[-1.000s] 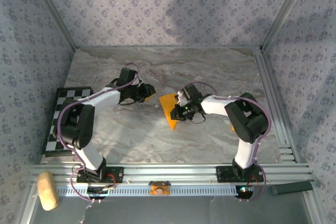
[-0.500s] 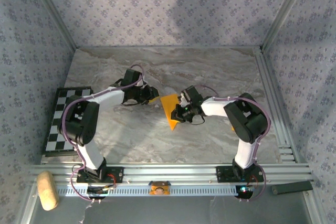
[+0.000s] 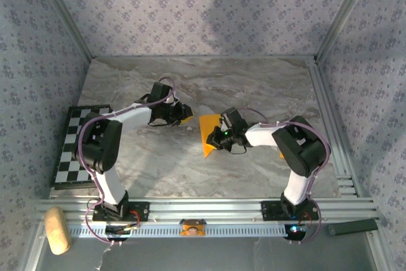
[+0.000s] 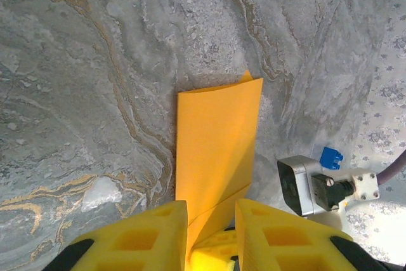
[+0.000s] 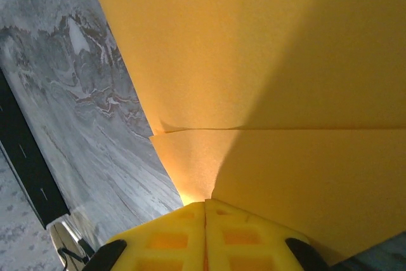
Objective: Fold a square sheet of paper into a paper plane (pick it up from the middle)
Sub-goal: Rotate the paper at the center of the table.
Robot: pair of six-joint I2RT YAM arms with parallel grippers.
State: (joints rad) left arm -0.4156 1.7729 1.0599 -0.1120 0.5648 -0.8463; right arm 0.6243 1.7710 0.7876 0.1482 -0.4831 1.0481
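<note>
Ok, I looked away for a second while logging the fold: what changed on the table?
The left gripper slid right towards the paper, its fingers still empty, and the paper shifted slightly right. The right gripper stays shut on the paper; the chequered board has not moved.

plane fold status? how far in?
Done: the square sheet of paper is folded at least once, creases showing. In hand: right gripper shut on it; left gripper is clear of it, jaws apart. Left: nose and wings; no dart shape yet.
</note>
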